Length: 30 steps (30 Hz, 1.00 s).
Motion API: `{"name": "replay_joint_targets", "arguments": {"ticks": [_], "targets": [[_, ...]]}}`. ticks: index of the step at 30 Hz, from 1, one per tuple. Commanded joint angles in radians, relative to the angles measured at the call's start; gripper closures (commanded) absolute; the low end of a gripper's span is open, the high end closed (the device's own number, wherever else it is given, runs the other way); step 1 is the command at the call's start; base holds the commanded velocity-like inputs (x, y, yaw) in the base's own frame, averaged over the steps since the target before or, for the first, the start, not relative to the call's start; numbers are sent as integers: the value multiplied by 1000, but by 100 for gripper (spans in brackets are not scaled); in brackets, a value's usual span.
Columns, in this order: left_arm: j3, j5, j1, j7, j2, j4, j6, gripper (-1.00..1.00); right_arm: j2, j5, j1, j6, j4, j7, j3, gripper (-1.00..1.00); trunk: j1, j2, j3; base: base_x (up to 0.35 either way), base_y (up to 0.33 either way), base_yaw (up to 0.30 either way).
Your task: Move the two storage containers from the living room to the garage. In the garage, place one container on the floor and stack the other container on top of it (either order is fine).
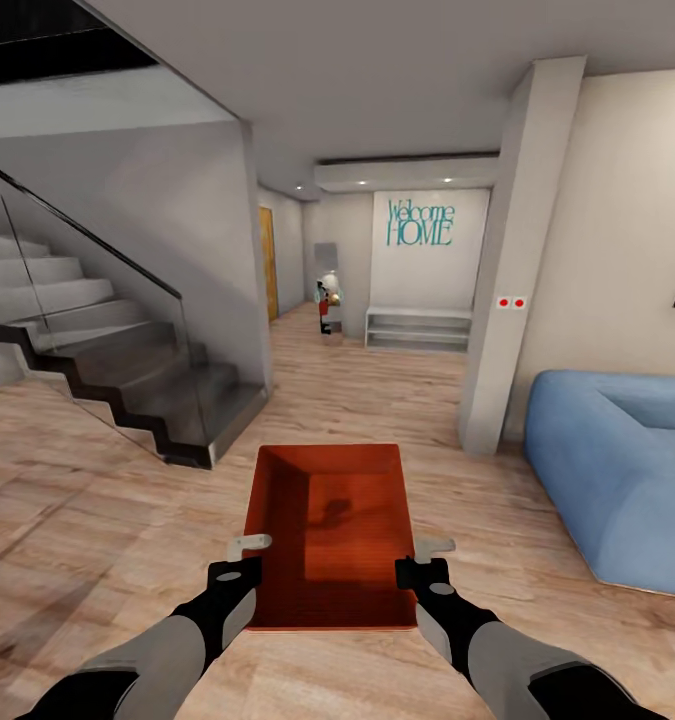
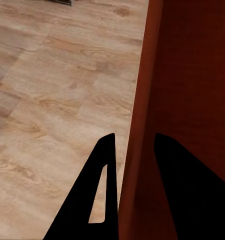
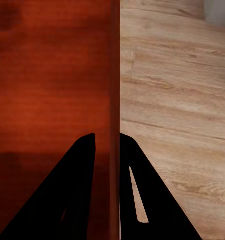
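Bin (image 1: 332, 535): carried above the wood floor (image 1: 97, 500), between both arms, open top up.
Left gripper (image 1: 249, 556): clamped on the bin's left wall.
Right gripper (image 1: 427, 558): clamped on the right wall.
Place: hall by stairs (image 1: 107, 370) and sofa (image 1: 617, 460).
Progress: garage judged not yet reached; placing and stacking both left.

Both forearms are pale grey shells with black segments at the wrists and nearer the elbows. The left gripper (image 1: 249, 548) and right gripper (image 1: 429, 549) have black bodies and light grey fingers (image 1: 252, 543). In the wrist views the fingers (image 2: 100, 200) appear as black tapering wedges, each outer one with a narrow slot.
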Motion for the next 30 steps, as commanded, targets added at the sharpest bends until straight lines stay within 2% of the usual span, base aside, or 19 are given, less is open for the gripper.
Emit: {"name": "replay_joint_targets", "arguments": {"ticks": [1,30], "targets": [[19,7,0,5,36,3,-2,100,-6,-4,-2,-41,-2,-21,-65,100,1,-1,-1,326,0,0],[19,7,0,5,36,3,-2,100,-6,-4,-2,-41,-2,-21,-65,100,1,-1,-1,326,0,0]]}}
